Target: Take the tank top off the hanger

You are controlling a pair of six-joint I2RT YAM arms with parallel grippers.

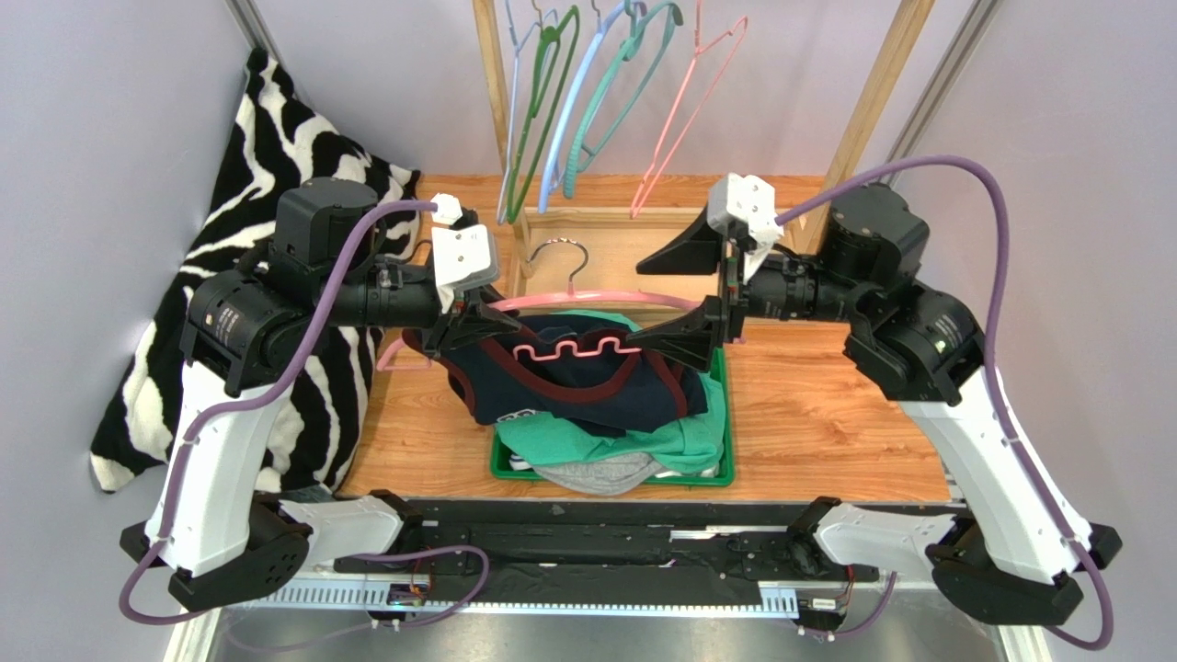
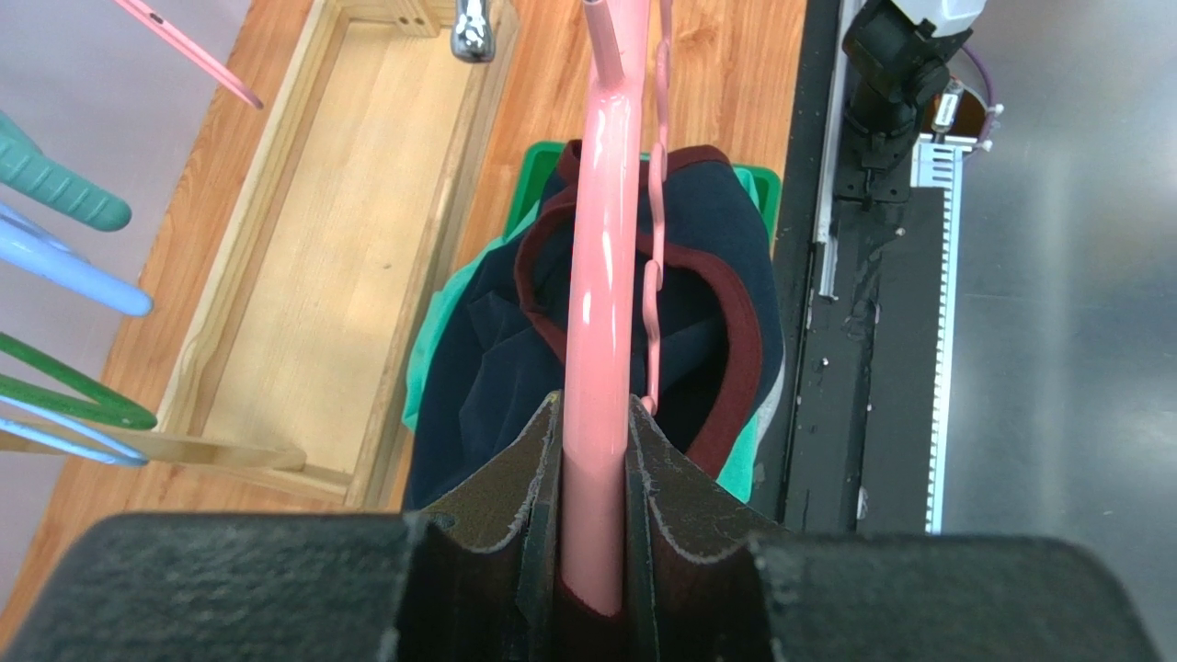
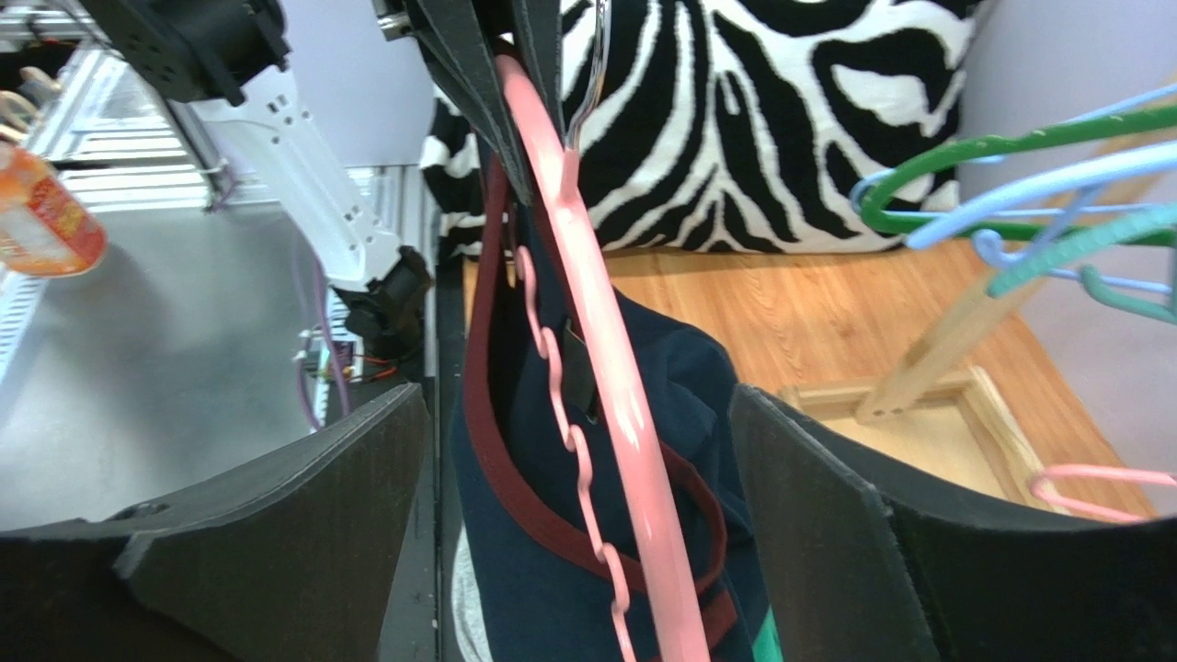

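A pink hanger carries a navy tank top with maroon trim, which hangs over a green basket. My left gripper is shut on the hanger's left end; in the left wrist view the pink bar is pinched between the pads of the gripper and the tank top droops below. My right gripper is wide open at the hanger's right end. In the right wrist view its jaws stand either side of the hanger and tank top, touching neither.
The green basket holds green and grey clothes. A wooden rack with several coloured hangers stands behind, over a wooden tray. A zebra-print cloth lies at the left. A metal rail runs along the front.
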